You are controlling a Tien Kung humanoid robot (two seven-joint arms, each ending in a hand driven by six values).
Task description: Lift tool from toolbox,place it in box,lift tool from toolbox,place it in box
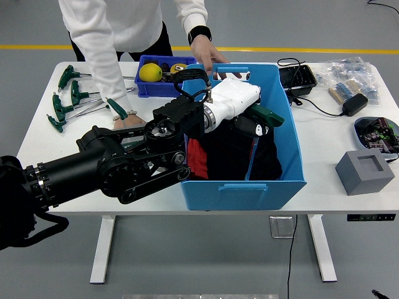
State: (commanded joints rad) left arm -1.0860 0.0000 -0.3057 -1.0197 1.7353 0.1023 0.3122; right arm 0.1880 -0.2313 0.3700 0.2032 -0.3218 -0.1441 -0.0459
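My left hand (249, 123), white with black fingers, reaches from the left into the big blue box (274, 185). It is shut on a T-handle tool: the green handle (269, 116) juts right of the fingers and the thin shaft (252, 157) hangs down to the black cloth (227, 149) inside the box. A red cloth (196, 156) shows beside the black one. My black forearm covers most of the green tool holder left of the box. A person's hand (206, 55) rests on the box's far rim; the other hand (128, 118) presses on the table.
Several green T-handle tools (68, 98) lie at the table's left. A small blue bin (146, 87) with a yellow ball (150, 72) stands left of the box's far end. A black tray (293, 78), a charger (355, 103), bags (349, 76) and a grey block (365, 171) are at the right.
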